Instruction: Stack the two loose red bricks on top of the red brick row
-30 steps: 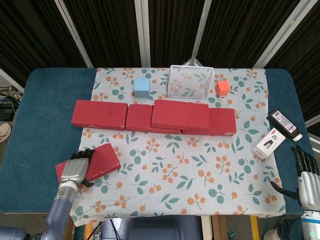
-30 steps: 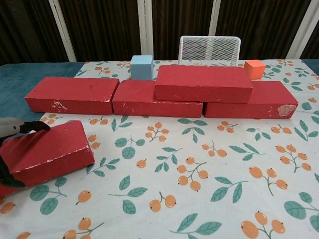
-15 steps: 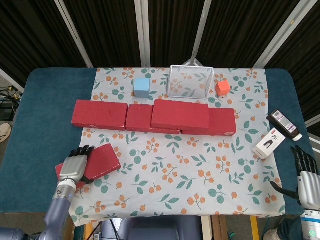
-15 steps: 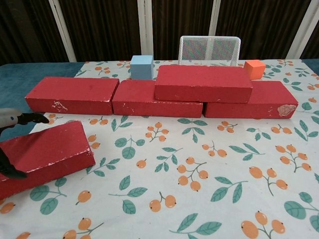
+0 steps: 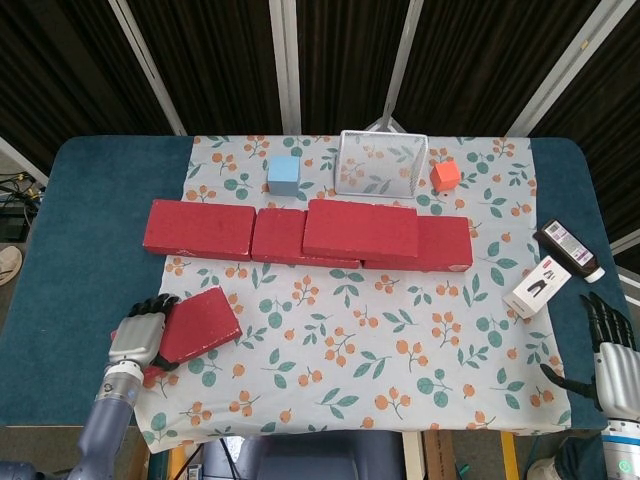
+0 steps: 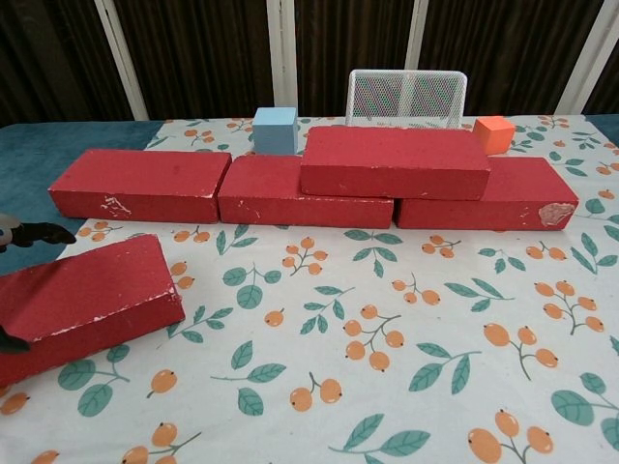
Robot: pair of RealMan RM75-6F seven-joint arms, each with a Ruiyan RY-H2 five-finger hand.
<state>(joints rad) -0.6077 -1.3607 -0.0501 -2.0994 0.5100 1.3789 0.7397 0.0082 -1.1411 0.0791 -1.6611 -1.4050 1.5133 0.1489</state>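
The red brick row [image 5: 200, 229] [image 6: 140, 184] runs across the cloth, with one red brick [image 5: 361, 229] [image 6: 395, 161] lying on top of it right of centre. A loose red brick [image 5: 200, 324] [image 6: 92, 304] lies flat on the cloth at the front left. My left hand [image 5: 139, 336] is over its left end; in the chest view a finger [image 6: 39, 233] shows above and behind the brick and the thumb tip [image 6: 12, 340] in front, apart from its top. My right hand [image 5: 612, 352] hangs open off the table's front right, holding nothing.
Behind the row stand a light blue cube [image 5: 284, 174], a white mesh basket [image 5: 381, 163] and an orange cube [image 5: 445, 176]. A dark bottle [image 5: 568, 249] and a small white box [image 5: 536, 285] lie at the right, near my right hand.
My left hand has slid back to the left along the loose brick, its fingers coming off the top face. The brick has stayed where it was. The right hand has barely moved.
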